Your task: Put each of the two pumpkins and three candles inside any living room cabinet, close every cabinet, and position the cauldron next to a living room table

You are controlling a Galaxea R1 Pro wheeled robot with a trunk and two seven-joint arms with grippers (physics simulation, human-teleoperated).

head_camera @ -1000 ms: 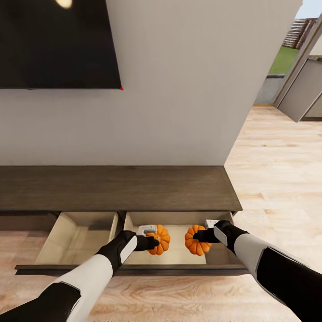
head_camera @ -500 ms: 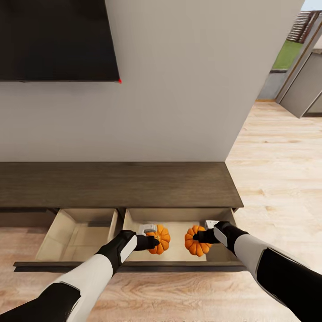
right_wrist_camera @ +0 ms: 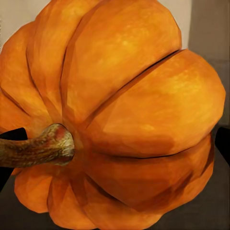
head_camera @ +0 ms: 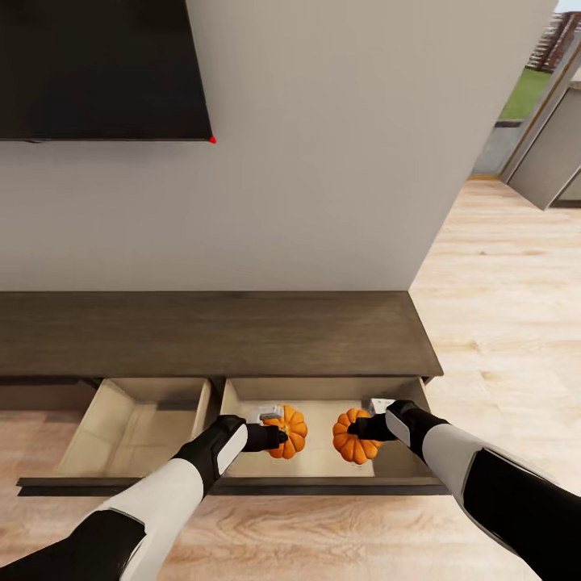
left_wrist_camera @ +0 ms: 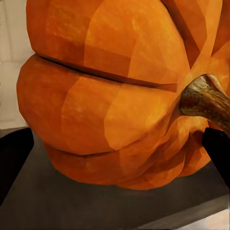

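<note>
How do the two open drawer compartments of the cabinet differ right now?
The right compartment has both pumpkins over it, one at the left gripper, one at the right gripper; the left compartment shows only bare pale wood. The right compartment looks wider than the left compartment. Both are pulled out, sharing one dark front rail.

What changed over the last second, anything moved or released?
Only the camera shifted a little: the TV edge, wall and console slid in the head view. Both pumpkins, left pumpkin in the left gripper and right pumpkin in the right gripper, stay held over the open drawer. Nothing let go.
</note>
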